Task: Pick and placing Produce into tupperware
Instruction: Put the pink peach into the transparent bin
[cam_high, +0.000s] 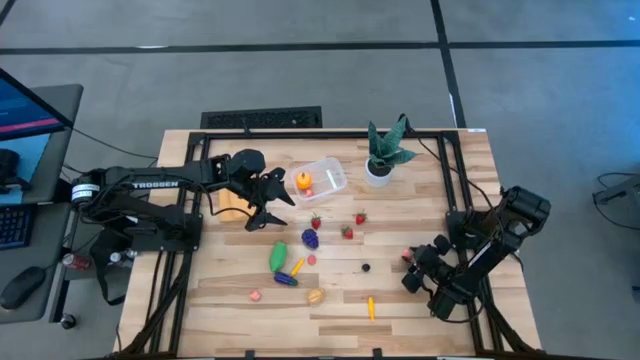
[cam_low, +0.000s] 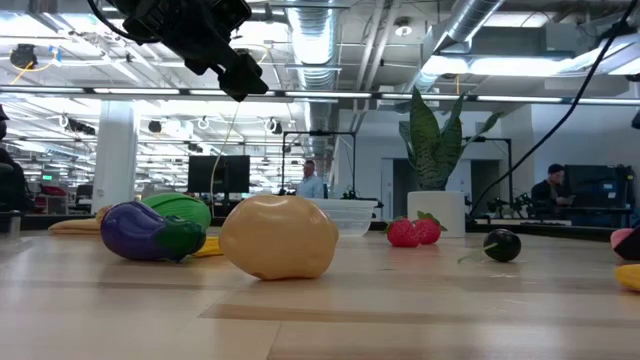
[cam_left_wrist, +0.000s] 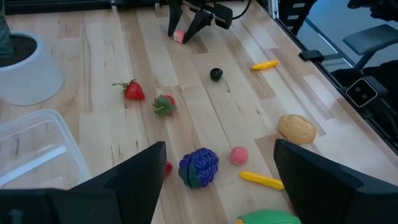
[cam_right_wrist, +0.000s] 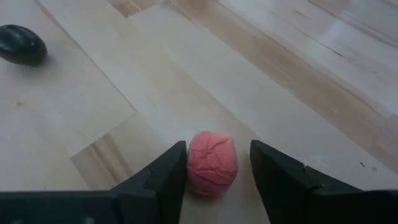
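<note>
The right gripper (cam_right_wrist: 214, 171) sits low on the wooden table (cam_high: 420, 310) near its right edge, fingers apart on either side of a pink wrinkled ball (cam_right_wrist: 212, 163), not yet pinching it; a small dark olive-like piece (cam_right_wrist: 22, 44) lies nearby. The left gripper (cam_high: 272, 200) hangs empty with its fingers (cam_left_wrist: 134, 177) spread wide, just beside the clear tupperware (cam_high: 322, 180), which holds an orange piece (cam_high: 304, 181). Beyond it, purple grapes (cam_left_wrist: 199, 167), strawberries (cam_left_wrist: 134, 91), a tan potato (cam_left_wrist: 296, 128) and a green vegetable (cam_high: 278, 256) lie scattered mid-table.
</note>
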